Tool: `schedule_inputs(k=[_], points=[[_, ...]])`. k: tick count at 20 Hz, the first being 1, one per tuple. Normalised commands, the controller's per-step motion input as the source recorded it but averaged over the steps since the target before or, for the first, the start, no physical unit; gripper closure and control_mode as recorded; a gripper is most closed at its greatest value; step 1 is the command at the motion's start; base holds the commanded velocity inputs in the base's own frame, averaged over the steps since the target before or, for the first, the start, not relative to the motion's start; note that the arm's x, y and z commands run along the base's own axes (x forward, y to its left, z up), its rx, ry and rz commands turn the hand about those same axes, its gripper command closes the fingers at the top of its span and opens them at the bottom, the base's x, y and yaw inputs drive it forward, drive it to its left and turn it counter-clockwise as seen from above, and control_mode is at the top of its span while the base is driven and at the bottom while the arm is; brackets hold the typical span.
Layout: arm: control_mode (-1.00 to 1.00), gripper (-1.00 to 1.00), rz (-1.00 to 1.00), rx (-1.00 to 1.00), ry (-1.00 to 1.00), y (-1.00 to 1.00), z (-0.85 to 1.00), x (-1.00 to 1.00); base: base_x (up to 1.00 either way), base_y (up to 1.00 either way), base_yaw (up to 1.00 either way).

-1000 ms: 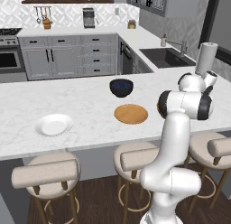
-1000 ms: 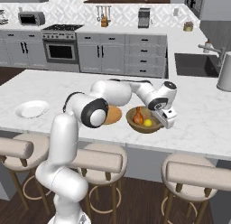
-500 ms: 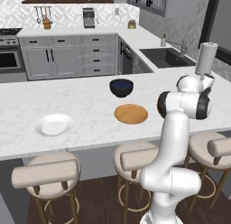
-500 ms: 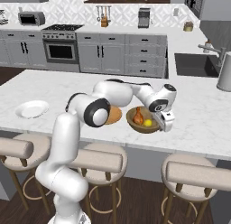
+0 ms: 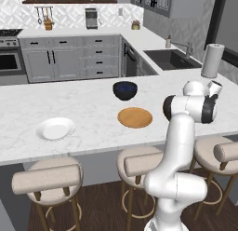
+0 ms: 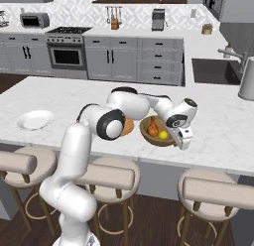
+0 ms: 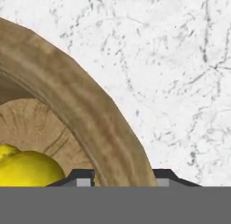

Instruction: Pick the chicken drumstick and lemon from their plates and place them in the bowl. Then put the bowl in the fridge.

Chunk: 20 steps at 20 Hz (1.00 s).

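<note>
The wooden bowl (image 6: 145, 136) stands near the counter's front edge with the chicken drumstick (image 6: 153, 126) and the lemon (image 6: 163, 135) inside it. My gripper (image 6: 179, 137) is at the bowl's right rim, pointing down. In the hand view the thick rim of the bowl (image 7: 81, 110) runs between the two tips of my gripper (image 7: 122, 180), which is shut on it, and the lemon (image 7: 27, 169) lies just inside. The white plate (image 5: 55, 128) and the wooden plate (image 5: 135, 117) both lie bare. The fridge is out of view.
A dark glossy bowl (image 5: 125, 90) sits behind the wooden plate. A paper towel roll (image 6: 246, 79) stands at the counter's right end, by the sink (image 5: 172, 57). Padded stools (image 6: 213, 190) line the front of the counter.
The jaws stood wide apart over the bowl's right rim and have closed in on it. The hand has dropped a little. Bowl, drumstick and lemon have stayed put.
</note>
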Motion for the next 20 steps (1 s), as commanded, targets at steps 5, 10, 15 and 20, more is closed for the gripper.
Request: schedule_inputs(k=[5, 10, 15, 20], points=[[-1.0, 1.0, 0.01, 0.05, 0.0, 0.03, -0.06, -0.03, 0.0, 0.0, 0.0], [-1.0, 1.0, 0.1, 0.14, -0.06, 0.0, 0.74, -0.89, 0.0, 0.0, 0.0], [-1.0, 1.0, 0.15, 0.01, -0.01, 0.46, 0.95, -1.0, 0.0, 0.0, 0.0], [-1.0, 1.0, 0.14, -0.12, 0.0, 1.0, 0.67, -1.0, 0.0, 0.0, 0.0]])
